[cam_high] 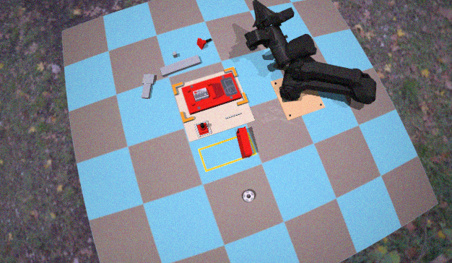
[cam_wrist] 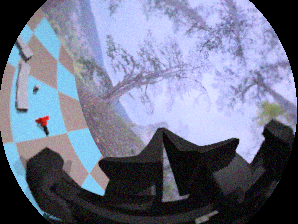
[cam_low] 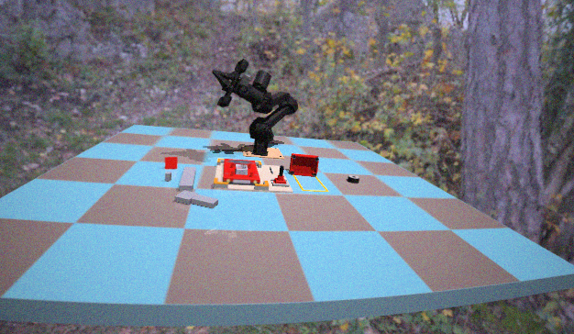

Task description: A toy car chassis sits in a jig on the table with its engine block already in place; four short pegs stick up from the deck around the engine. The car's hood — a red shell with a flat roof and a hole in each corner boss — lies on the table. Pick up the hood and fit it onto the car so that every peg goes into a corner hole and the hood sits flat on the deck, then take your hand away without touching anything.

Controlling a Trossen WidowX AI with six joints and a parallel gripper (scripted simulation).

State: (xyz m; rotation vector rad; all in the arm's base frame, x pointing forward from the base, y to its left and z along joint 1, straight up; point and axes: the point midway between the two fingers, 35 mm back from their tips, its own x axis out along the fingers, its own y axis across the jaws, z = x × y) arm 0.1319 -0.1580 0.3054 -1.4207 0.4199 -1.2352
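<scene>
The hood [cam_high: 244,142] [cam_low: 303,165], a red shell, stands on edge at one end of the yellow outline, its hollow side facing the exterior camera. The red chassis [cam_high: 195,106] [cam_low: 229,174] lies in the jig [cam_high: 220,124] between orange corner brackets. The grey engine block [cam_high: 201,94] [cam_low: 241,169] is on its deck; the pegs are small and hard to make out. My gripper [cam_high: 255,2] [cam_low: 214,71] [cam_wrist: 161,130] is shut and empty, raised high above the table, away from hood and chassis. The hood is not in the wrist view.
A grey bar [cam_high: 180,66] [cam_low: 187,178] [cam_wrist: 22,85], a stepped grey piece [cam_high: 147,85], a small grey cube [cam_high: 175,54] and a red part [cam_high: 201,43] [cam_wrist: 42,121] lie beyond the jig. A black-knobbed red piece [cam_high: 203,127] sits on the jig board. A wheel [cam_high: 248,196] [cam_low: 353,179] lies past the hood.
</scene>
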